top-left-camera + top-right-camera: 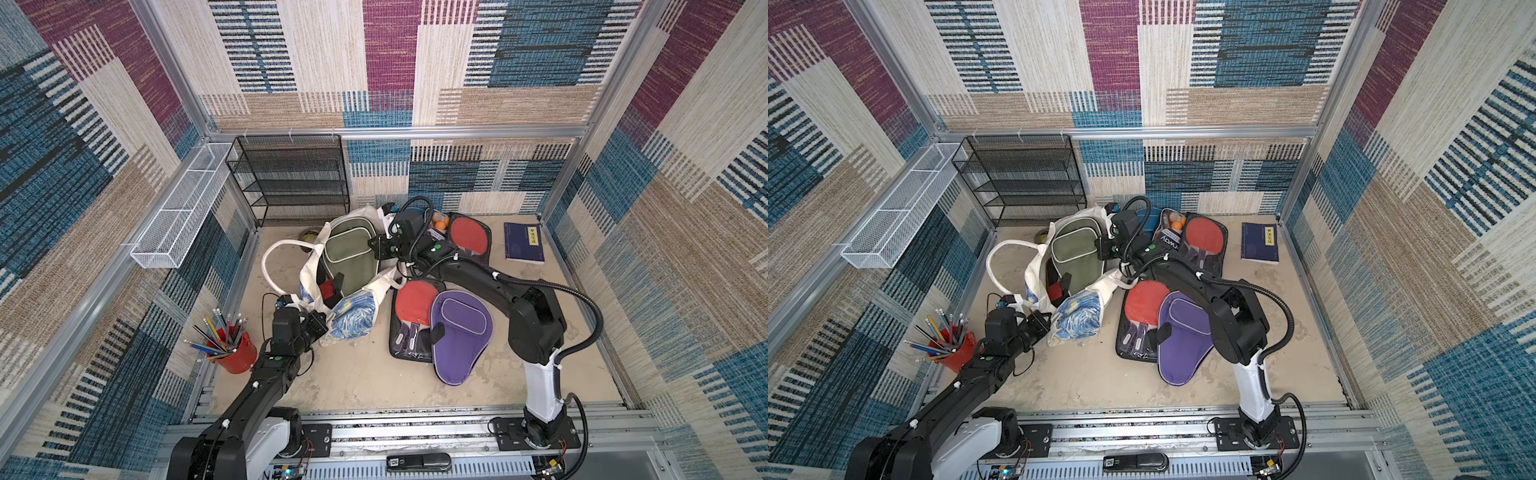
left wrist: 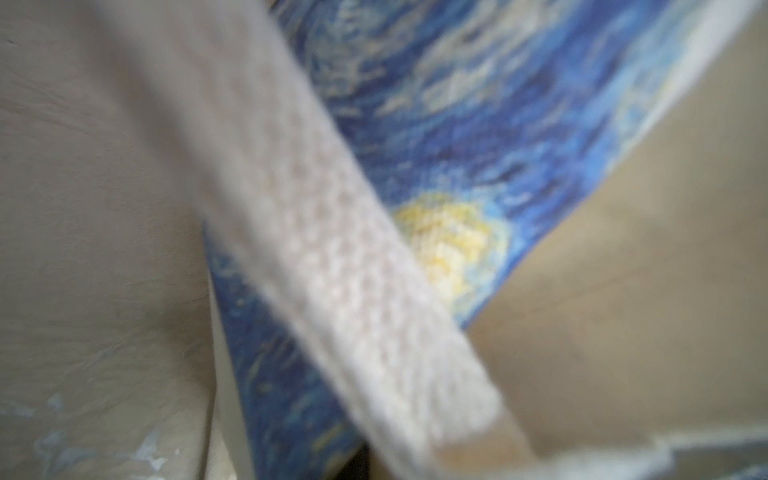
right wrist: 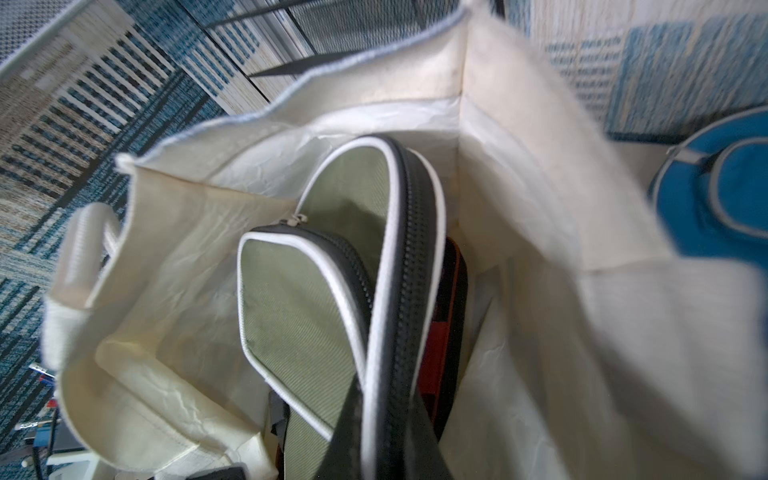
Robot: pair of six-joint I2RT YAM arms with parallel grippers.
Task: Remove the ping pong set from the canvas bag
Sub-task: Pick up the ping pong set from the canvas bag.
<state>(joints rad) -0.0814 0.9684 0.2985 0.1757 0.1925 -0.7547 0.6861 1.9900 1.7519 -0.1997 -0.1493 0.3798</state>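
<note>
The canvas bag (image 1: 351, 318) lies crumpled left of the floor's middle, with its blue-and-yellow print (image 1: 1079, 316) facing up and a long loop handle (image 1: 270, 266) trailing left. An olive-green zipped paddle case, the ping pong set (image 1: 349, 253), sticks out of the bag's mouth. In the right wrist view the case (image 3: 307, 311) stands inside the cream lining (image 3: 187, 249). My right gripper (image 1: 376, 248) is shut on the case's zipped rim (image 3: 386, 415). My left gripper (image 1: 321, 325) is shut on the bag's cloth beside the print. The left wrist view shows only a blurred strap (image 2: 332, 257) and the print (image 2: 436, 124).
Other sets lie to the right: a purple case (image 1: 461, 332), a red paddle (image 1: 413, 307) in a clear sleeve, another red paddle (image 1: 467, 235) with orange balls (image 1: 438, 222), and a blue case (image 3: 715, 187). Around them stand a blue book (image 1: 524, 242), a red pencil cup (image 1: 235, 353), a black mesh shelf (image 1: 291, 178) and a white wire basket (image 1: 183, 208).
</note>
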